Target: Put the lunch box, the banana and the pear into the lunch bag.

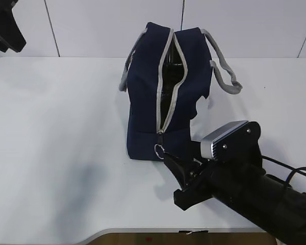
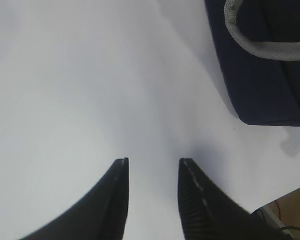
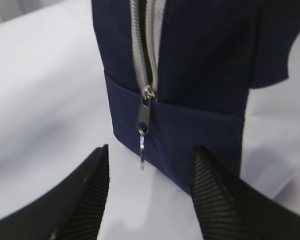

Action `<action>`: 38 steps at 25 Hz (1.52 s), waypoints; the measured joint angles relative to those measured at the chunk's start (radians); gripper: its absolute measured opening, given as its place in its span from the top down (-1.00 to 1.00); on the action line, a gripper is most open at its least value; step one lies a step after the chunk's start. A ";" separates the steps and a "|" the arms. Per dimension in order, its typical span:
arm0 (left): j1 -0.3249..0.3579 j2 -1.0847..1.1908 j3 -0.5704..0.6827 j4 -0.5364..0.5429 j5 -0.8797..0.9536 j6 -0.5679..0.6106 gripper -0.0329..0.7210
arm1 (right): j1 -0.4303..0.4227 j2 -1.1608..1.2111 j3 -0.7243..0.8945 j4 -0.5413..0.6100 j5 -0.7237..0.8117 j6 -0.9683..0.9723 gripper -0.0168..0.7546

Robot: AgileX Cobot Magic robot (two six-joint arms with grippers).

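The navy lunch bag (image 1: 143, 102) stands upright mid-table, its grey zipper (image 1: 166, 87) open along the top and down the near end. The slider with its metal pull (image 1: 158, 149) hangs low on that end. My right gripper (image 1: 171, 164) is open and empty, just in front of the pull (image 3: 142, 145); in the right wrist view the gripper (image 3: 150, 148) has one finger on either side of the pull without touching it. My left gripper (image 2: 154, 161) is open and empty above bare table, left of the bag (image 2: 260, 90). The lunch box, banana and pear are not visible.
The white table (image 1: 56, 127) stretches out to the left of the bag. Grey strap handles (image 1: 224, 71) hang off both sides of the bag. The left arm (image 1: 5, 25) is at the top left. The table's front edge (image 1: 143, 230) runs close under the right arm.
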 joint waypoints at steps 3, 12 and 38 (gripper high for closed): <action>0.000 0.000 0.000 -0.002 0.000 0.000 0.23 | 0.000 0.063 0.000 -0.015 -0.073 0.004 -0.13; 0.000 0.000 0.000 -0.002 0.002 -0.002 0.23 | 0.000 0.142 -0.018 -0.054 -0.127 0.004 -0.13; 0.000 0.000 0.000 -0.002 0.002 -0.004 0.23 | 0.002 0.267 -0.144 -0.065 -0.132 0.006 -0.13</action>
